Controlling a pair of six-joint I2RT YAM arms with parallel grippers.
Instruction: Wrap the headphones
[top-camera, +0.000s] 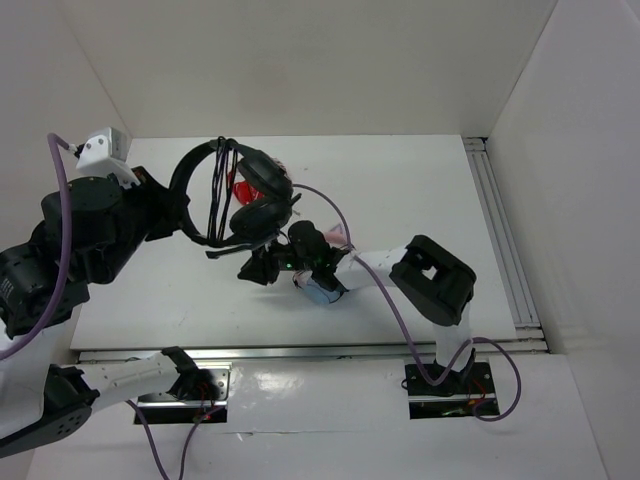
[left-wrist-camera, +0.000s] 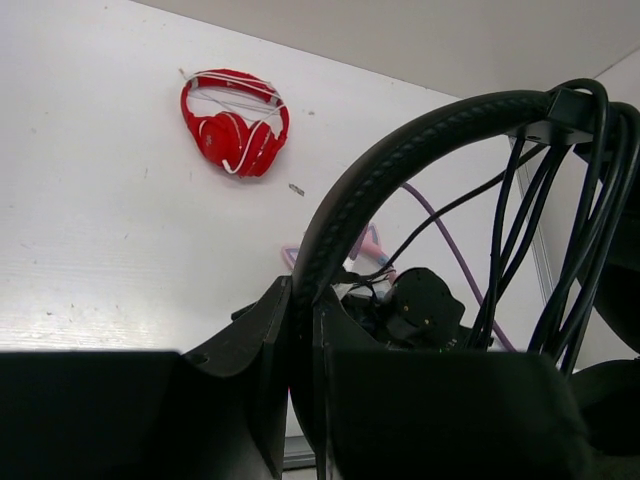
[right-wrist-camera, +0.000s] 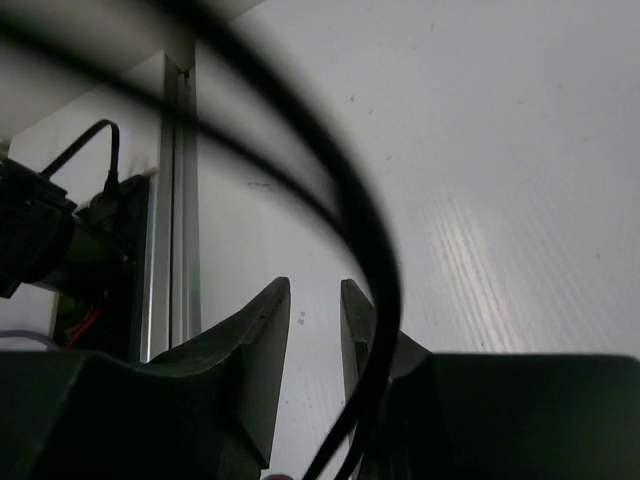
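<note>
The black headphones (top-camera: 262, 195) hang in the air over the table's middle. My left gripper (top-camera: 178, 205) is shut on their headband (left-wrist-camera: 400, 160), which is pinched between the jaws in the left wrist view (left-wrist-camera: 303, 290). Several turns of the thin black cable (top-camera: 220, 190) lie across the headband and also show in the left wrist view (left-wrist-camera: 590, 200). My right gripper (top-camera: 256, 268) is just below the earcups and boom microphone (top-camera: 225, 250). In the right wrist view (right-wrist-camera: 315, 290) its jaws stand slightly apart with nothing between them. A blurred cable loop (right-wrist-camera: 375, 250) crosses in front of one finger.
Red headphones (left-wrist-camera: 235, 125) lie on the table beyond the black ones, partly hidden in the top view (top-camera: 245, 188). Pink-and-blue headphones (top-camera: 322, 290) lie under my right arm. A metal rail (top-camera: 497, 220) runs along the table's right side. White walls enclose the table.
</note>
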